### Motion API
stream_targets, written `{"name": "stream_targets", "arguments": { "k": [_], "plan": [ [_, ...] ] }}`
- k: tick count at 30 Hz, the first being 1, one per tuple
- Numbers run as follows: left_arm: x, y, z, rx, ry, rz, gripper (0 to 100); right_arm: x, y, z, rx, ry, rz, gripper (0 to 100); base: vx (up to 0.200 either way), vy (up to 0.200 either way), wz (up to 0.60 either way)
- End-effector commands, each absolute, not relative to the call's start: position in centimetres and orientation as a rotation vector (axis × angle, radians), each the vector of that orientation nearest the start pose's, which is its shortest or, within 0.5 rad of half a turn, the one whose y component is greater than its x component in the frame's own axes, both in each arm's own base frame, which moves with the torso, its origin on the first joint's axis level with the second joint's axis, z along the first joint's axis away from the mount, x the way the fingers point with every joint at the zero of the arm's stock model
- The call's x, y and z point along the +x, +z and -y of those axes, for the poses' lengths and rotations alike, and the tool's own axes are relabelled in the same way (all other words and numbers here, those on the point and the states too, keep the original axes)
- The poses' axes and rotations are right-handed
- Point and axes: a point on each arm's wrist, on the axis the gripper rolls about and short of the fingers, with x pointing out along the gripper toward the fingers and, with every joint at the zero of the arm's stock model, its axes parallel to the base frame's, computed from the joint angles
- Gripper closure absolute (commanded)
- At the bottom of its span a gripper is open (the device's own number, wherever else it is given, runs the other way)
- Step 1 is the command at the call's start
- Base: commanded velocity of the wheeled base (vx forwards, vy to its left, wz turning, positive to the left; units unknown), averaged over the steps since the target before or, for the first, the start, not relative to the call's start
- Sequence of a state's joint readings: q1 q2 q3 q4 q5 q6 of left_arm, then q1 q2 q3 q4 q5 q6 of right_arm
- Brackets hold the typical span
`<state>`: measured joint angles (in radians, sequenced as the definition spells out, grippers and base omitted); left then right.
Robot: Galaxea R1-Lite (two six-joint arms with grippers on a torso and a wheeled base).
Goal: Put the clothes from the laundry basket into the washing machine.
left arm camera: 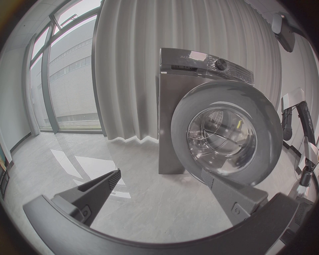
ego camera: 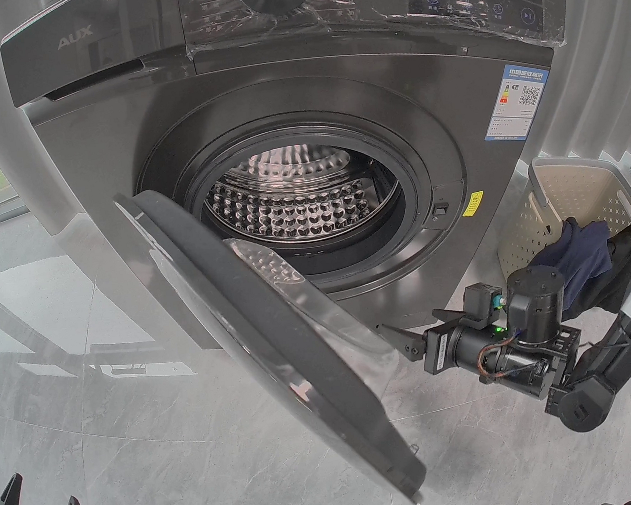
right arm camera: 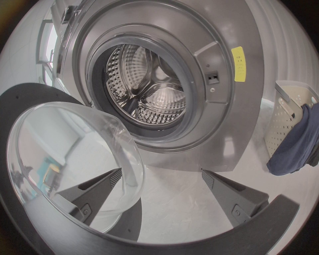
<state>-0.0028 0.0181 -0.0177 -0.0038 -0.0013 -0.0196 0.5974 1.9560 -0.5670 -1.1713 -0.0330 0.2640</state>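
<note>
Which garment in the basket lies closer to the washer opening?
The blue garment, draped over the basket rim on the washer's side; the black garment lies beyond it.

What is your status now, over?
Left gripper and right gripper open, holding nothing. Clothes draped over laundry basket, none in drum. Door open beside right gripper.

Floor (ego camera: 164, 441): glossy pale grey stone tiles with thin joints. Curtain (left arm camera: 133, 66): white, pleated, hanging full height down to the floor. Windows (left arm camera: 66, 83): tall, dark-framed, beside the curtain; daylight falls in bright patches on the tiles
</note>
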Motion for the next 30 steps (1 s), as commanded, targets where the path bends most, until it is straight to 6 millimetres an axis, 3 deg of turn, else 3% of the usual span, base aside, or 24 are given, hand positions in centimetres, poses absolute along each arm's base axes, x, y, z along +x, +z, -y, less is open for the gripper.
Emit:
{"name": "stream_targets", "arguments": {
  "k": [1,7,10,15,25,30],
  "plan": [
    [-2.3,7.6,0.0,-0.020,-0.005,0.003,0,25.0,8.1,-19.1,0.153,0.578,-0.351,0,0.000,0.000,0.00],
    [-2.3,7.6,0.0,-0.020,-0.005,0.003,0,23.4,7.9,-19.6,0.153,0.634,-0.338,0,0.000,0.000,0.00],
    [-2.3,7.6,0.0,-0.020,-0.005,0.003,0,23.7,8.1,-19.7,0.162,0.635,-0.311,0,0.000,0.000,0.00],
    [-2.3,7.6,0.0,-0.020,-0.005,0.003,0,24.8,8.0,-20.5,0.167,0.635,-0.298,0,-0.200,0.000,0.00],
    [-2.3,7.6,0.0,-0.020,-0.005,0.001,0,24.9,6.4,-25.0,0.153,0.731,-0.304,0,-0.200,0.000,0.00],
    [-2.3,7.6,0.0,-0.020,-0.005,0.003,0,24.7,6.1,-26.8,0.153,0.769,-0.292,0,0.000,0.000,0.00]
  ]
}}
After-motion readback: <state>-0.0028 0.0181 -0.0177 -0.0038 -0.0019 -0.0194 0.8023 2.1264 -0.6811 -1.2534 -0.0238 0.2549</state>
